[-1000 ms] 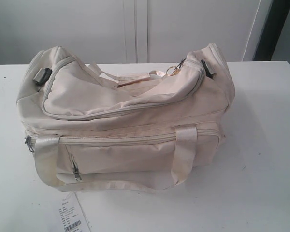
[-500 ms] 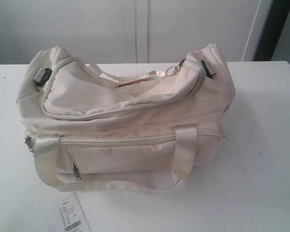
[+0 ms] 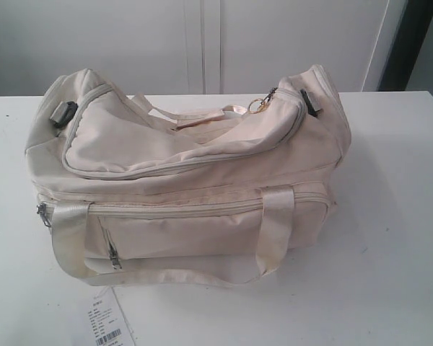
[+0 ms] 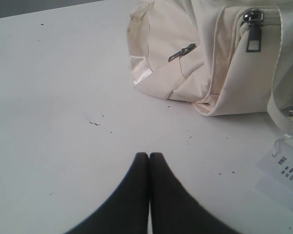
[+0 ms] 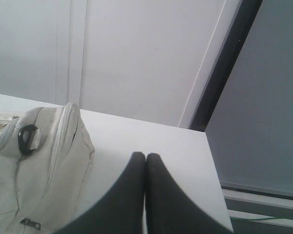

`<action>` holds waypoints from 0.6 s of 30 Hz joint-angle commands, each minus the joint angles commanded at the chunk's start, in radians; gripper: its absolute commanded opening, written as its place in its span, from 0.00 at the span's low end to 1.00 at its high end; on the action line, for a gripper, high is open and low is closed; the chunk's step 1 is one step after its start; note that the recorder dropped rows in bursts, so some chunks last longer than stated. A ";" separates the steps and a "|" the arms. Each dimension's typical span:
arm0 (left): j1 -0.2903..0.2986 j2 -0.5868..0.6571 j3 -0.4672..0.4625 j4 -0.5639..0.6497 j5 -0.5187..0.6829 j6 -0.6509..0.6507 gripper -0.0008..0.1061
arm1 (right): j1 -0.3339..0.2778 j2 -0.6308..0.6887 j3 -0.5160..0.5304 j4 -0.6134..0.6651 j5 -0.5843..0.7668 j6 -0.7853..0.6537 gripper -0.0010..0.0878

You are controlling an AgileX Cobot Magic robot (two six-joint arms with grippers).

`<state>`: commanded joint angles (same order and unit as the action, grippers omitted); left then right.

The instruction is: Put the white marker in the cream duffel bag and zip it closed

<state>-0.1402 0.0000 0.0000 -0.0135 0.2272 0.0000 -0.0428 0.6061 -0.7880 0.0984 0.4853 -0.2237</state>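
The cream duffel bag point(image 3: 187, 176) sits in the middle of the white table, its top flap lying over the opening and its grey top zipper run round to the gold charm point(image 3: 257, 105) at the far right end. The white marker is out of view. Neither gripper shows in the exterior view. In the left wrist view my left gripper point(image 4: 149, 155) is shut with nothing in it, over bare table short of the bag's end point(image 4: 205, 58). My right gripper point(image 5: 145, 155) is also shut and empty, beside the bag's other end point(image 5: 44, 161).
A white paper barcode tag point(image 3: 107, 323) lies on the table in front of the bag, near the front left; it also shows as the tag point(image 4: 283, 175) in the left wrist view. The table's right edge point(image 5: 212, 170) is close to my right gripper. White wall panels stand behind.
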 joint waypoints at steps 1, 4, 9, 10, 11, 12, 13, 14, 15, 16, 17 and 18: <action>0.000 0.000 0.000 0.000 0.000 0.000 0.01 | 0.000 -0.004 0.016 0.000 -0.009 0.026 0.01; 0.000 0.000 0.000 0.000 0.002 0.000 0.01 | 0.000 -0.034 0.076 0.000 -0.042 0.042 0.01; 0.000 0.000 0.000 0.000 0.002 0.000 0.01 | 0.000 -0.086 0.128 0.000 -0.055 0.051 0.01; 0.000 0.000 0.000 0.000 0.002 0.000 0.01 | 0.000 -0.096 0.139 0.002 -0.055 0.054 0.01; 0.000 0.000 0.000 0.000 0.002 0.000 0.01 | 0.000 -0.109 0.149 0.002 -0.055 0.059 0.01; 0.000 0.000 0.000 0.000 0.002 0.000 0.01 | 0.000 -0.127 0.160 0.002 -0.055 0.074 0.01; 0.000 0.000 0.000 0.000 0.002 0.000 0.01 | 0.000 -0.140 0.169 0.002 -0.055 0.084 0.01; 0.000 0.000 0.000 0.000 0.002 0.000 0.01 | 0.000 -0.156 0.184 0.000 -0.057 0.097 0.01; 0.000 0.000 0.000 0.000 0.002 0.000 0.01 | 0.000 -0.174 0.201 0.000 -0.064 0.104 0.01; 0.000 0.000 0.000 0.000 0.002 0.000 0.01 | 0.000 -0.188 0.216 0.000 -0.068 0.107 0.01; 0.000 0.000 0.000 0.000 0.002 0.000 0.01 | 0.000 -0.204 0.236 -0.002 -0.076 0.114 0.01; 0.000 0.000 0.000 0.000 0.002 0.000 0.01 | 0.000 -0.220 0.255 -0.002 -0.083 0.119 0.01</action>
<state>-0.1402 0.0000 0.0000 -0.0135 0.2291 0.0000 -0.0428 0.3860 -0.5335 0.0965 0.4027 -0.1046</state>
